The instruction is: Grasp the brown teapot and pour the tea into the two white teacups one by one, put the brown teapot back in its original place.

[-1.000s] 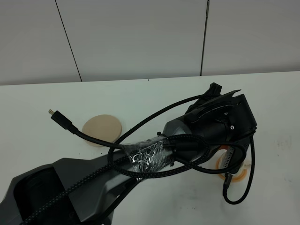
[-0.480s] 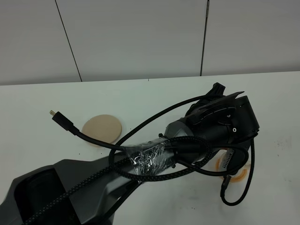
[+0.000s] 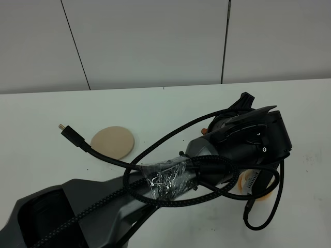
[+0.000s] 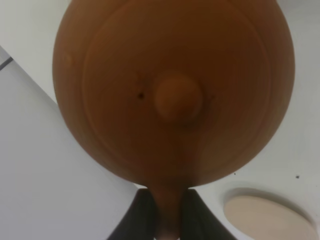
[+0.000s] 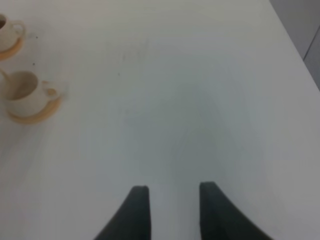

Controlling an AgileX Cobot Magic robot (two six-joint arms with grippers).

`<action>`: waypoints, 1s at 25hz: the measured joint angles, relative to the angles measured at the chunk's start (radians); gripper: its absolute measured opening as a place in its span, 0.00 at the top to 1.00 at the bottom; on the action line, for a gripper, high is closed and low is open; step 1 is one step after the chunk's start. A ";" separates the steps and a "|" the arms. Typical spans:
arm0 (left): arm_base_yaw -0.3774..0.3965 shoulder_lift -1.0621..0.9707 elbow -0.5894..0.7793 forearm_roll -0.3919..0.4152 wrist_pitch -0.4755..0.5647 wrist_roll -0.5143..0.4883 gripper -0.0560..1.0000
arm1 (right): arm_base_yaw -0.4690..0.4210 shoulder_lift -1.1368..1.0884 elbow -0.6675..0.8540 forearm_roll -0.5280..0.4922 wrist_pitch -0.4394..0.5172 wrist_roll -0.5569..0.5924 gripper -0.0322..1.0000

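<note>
In the left wrist view the brown teapot [image 4: 175, 95] fills the frame, with its knobbed lid facing the camera. My left gripper [image 4: 167, 222] is shut on its straight handle, and the beige saucer [image 4: 267, 217] lies below. From the high view the left wrist [image 3: 248, 142] reaches across to the right and hides the teapot except for an orange sliver [image 3: 206, 130]. Only a bit of a white cup [image 3: 249, 181] and its orange coaster [image 3: 265, 195] show under it. My right gripper [image 5: 172, 207] is open and empty above bare table, with both teacups [image 5: 22, 92] [image 5: 7, 31] far off to one side. Tea is not clearly visible.
The beige saucer [image 3: 112, 142] lies bare on the white table, left of the middle. A loose black cable with a plug end [image 3: 70, 132] juts out from the left arm above the table. A grey panelled wall [image 3: 155, 41] runs behind the table.
The left wrist has moved right and a little toward the front, now covering more of the cup and coaster. An orange sliver of teapot now shows at its left edge.
</note>
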 joint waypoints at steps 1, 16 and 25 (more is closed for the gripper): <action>0.000 0.000 0.000 0.003 0.000 0.000 0.79 | 0.000 0.000 0.000 0.000 0.000 0.000 0.74; -0.015 0.000 0.000 0.026 0.024 0.000 0.79 | 0.000 0.000 0.000 0.000 0.000 0.000 0.74; -0.018 0.000 0.000 0.036 0.049 0.000 0.79 | 0.000 0.000 0.000 0.000 0.000 0.000 0.74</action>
